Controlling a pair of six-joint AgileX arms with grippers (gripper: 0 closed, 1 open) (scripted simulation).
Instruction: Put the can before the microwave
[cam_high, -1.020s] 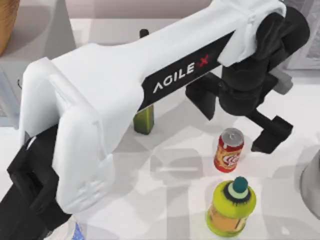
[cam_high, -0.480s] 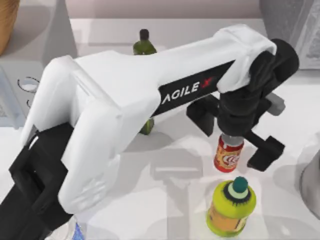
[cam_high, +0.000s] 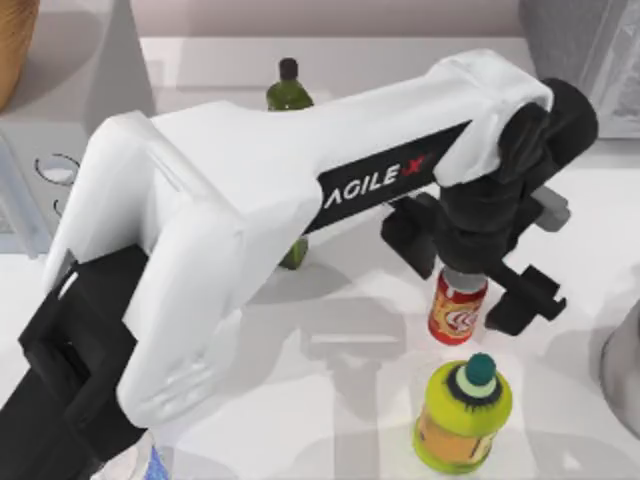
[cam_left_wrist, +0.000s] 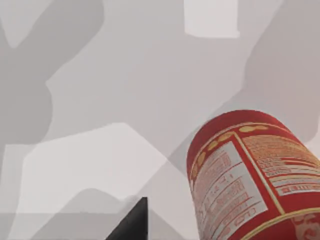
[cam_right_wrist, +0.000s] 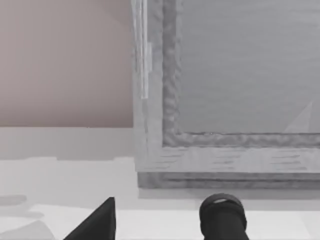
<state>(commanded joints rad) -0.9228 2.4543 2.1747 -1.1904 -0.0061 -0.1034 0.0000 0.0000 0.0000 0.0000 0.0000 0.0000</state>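
Observation:
The can (cam_high: 458, 310), red with a white swirl logo, stands upright right of the table's middle. My left gripper (cam_high: 465, 270) hangs open straight over it. One dark finger (cam_high: 408, 232) is on the can's far-left side and the other finger (cam_high: 520, 300) on its right, both clear of it. The left wrist view shows the can's label (cam_left_wrist: 240, 175) close up beside one fingertip (cam_left_wrist: 131, 225). The microwave (cam_high: 40, 150), light grey with a ringed dial, sits at the left edge, only slightly hidden by my left arm. One fingertip (cam_right_wrist: 102, 222) of my parked right gripper stands well off centre.
A yellow-green bottle with a teal cap (cam_high: 462, 405) stands just in front of the can. A green bottle (cam_high: 288, 85) is at the back behind my arm. A dark grey box (cam_high: 580, 30) fills the back right corner, and a metal object (cam_high: 625, 370) sits at the right edge.
My left arm swung toward the can and lowered, bringing the gripper from behind and right of the can to astride it. In the last half second its fingers drew in slightly.

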